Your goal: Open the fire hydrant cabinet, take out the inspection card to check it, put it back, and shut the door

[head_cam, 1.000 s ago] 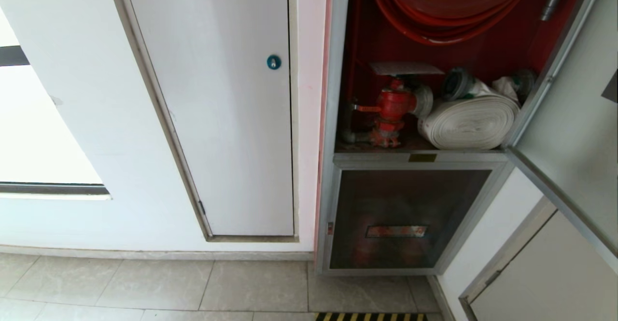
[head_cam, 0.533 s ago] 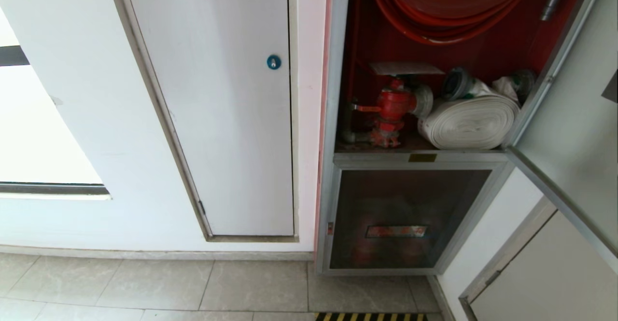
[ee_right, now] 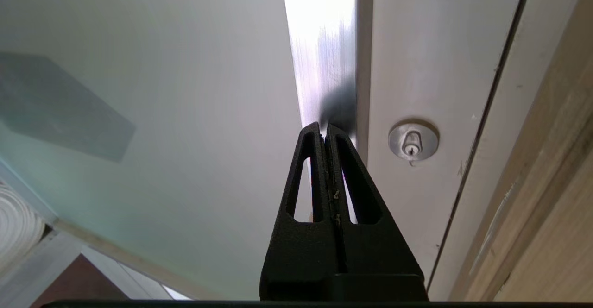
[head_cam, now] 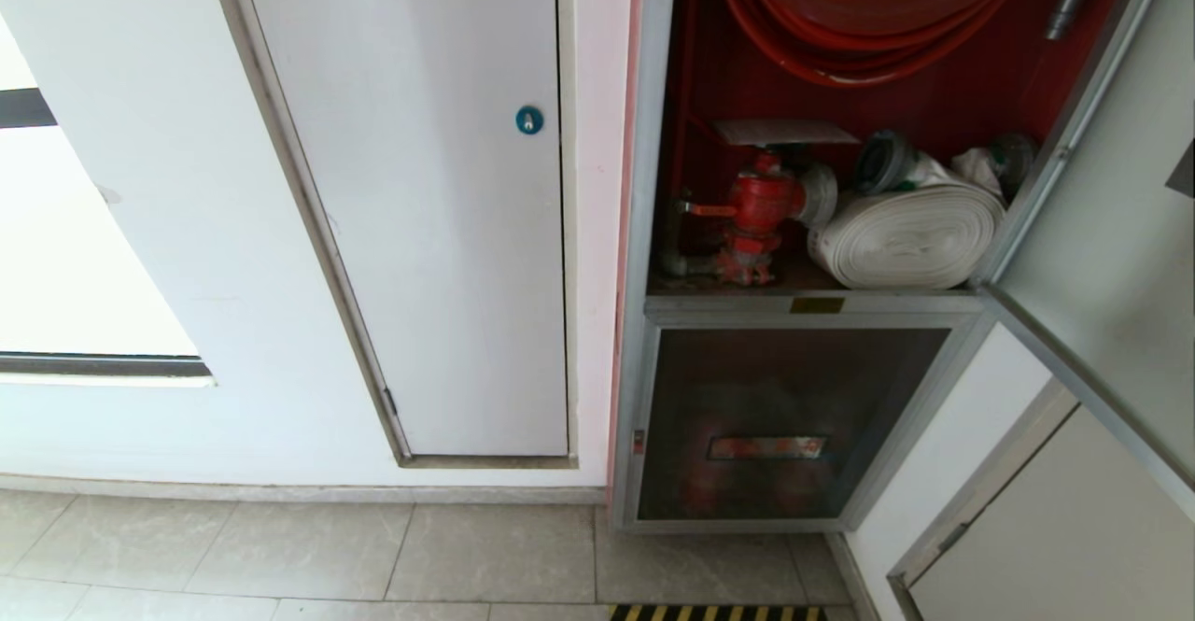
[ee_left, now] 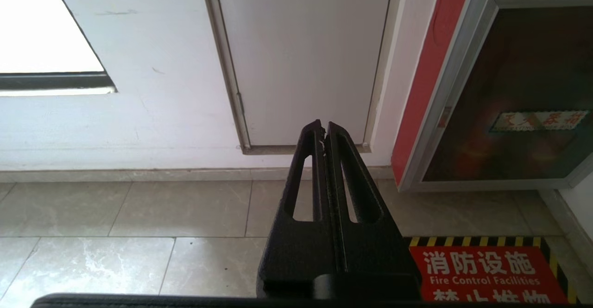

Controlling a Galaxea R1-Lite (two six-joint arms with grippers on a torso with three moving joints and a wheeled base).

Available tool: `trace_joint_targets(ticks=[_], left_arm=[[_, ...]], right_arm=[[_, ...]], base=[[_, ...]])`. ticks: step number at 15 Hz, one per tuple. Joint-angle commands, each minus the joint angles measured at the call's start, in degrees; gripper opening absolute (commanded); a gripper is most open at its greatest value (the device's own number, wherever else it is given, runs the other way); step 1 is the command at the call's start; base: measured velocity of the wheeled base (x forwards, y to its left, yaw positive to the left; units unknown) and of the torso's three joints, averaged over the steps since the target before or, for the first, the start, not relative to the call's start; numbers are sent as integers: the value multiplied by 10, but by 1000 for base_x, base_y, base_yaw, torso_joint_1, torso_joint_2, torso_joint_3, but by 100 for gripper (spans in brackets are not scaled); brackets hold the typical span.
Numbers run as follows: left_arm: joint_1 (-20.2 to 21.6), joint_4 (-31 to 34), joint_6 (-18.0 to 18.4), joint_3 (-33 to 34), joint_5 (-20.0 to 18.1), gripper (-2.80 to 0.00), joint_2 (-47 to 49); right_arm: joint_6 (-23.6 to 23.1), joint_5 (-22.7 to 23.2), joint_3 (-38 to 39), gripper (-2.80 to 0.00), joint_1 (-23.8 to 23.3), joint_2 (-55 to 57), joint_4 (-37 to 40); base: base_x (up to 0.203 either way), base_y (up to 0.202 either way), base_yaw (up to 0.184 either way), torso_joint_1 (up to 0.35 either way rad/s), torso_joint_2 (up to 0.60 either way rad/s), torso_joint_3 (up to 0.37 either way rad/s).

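The fire hydrant cabinet [head_cam: 653,135] stands open, showing its red hose reel [head_cam: 868,14], red valve [head_cam: 761,201] and rolled white hose [head_cam: 910,233]. A flat greyish sheet [head_cam: 784,131] lies on the valve; I cannot tell whether it is the inspection card. The door [head_cam: 1102,257] is swung out to the right. My right gripper [ee_right: 324,129] is shut and empty, its tips at the silver frame strip [ee_right: 319,44] beside the frosted pane [ee_right: 162,90]. My left gripper [ee_left: 323,127] is parked, shut, pointing at the floor by the wall.
A white door with a blue round lock [head_cam: 529,119] is left of the cabinet. Below the open compartment is a smaller dark glass panel with a red label [head_cam: 766,446]. A red floor sign [ee_left: 486,275] lies in front. A white panel with a silver lock [ee_right: 413,142] is behind the door's edge.
In the head view the cabinet and the open door stand as before, and neither arm shows in it.
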Motion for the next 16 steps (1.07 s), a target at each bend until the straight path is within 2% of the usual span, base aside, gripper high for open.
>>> trace_joint_targets(ticks=[1, 7, 16], left_arm=[[0, 0, 1, 0, 0, -280, 0], [0, 0, 0, 0, 0, -280, 0], [0, 0, 0, 0, 0, -280, 0]], right_arm=[[-1, 6, 11, -280, -2, -15, -1], [-3, 10, 20, -280, -27, -44, -1], [-2, 58, 20, -280, -98, -23, -4]], base=[[0, 0, 0, 0, 0, 0], [0, 0, 0, 0, 0, 0], [0, 0, 0, 0, 0, 0]])
